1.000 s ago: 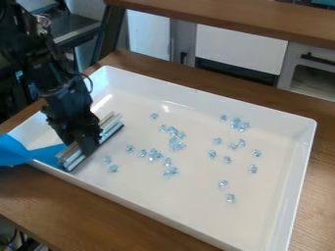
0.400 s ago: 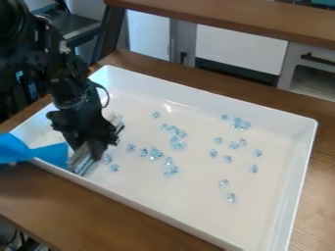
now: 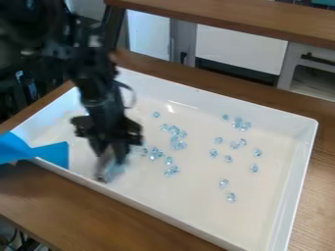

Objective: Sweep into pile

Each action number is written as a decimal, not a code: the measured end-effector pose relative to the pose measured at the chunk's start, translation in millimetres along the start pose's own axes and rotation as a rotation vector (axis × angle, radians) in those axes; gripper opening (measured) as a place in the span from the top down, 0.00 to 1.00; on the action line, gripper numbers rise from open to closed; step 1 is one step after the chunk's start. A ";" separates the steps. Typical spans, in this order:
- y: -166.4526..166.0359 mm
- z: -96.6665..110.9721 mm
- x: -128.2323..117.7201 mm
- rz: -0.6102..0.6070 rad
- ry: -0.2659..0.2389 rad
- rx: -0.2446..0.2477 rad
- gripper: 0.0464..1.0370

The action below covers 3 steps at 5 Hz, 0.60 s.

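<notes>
Evidently, my black two-finger gripper (image 3: 111,156) was closed on a narrow, silvery-grey, metal-looking sweeping bar (image 3: 105,170), near the camera-side wall of a white, rectangular, plastic-looking tray (image 3: 196,206). Small, clear, pale-blue beads (image 3: 177,145) lay scattered across the tray's floor. The bar looked stiff and fairly light, best pinched mid-spine so it would not twist. The beads, likely hard, light and slippery, called for a low, level push against the tray; a hasty one could have sent them skittering.
</notes>
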<state>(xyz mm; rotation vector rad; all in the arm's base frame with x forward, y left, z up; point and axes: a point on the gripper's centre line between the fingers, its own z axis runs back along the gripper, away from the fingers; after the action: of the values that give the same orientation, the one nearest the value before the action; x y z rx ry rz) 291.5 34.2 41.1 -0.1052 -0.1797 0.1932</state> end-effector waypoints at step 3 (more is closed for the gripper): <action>-21.8 -2.3 20.2 0.074 0.014 -0.017 0.67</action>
<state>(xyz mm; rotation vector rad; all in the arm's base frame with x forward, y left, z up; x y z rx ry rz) 315.4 16.7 44.9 -0.1305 -0.1639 0.2642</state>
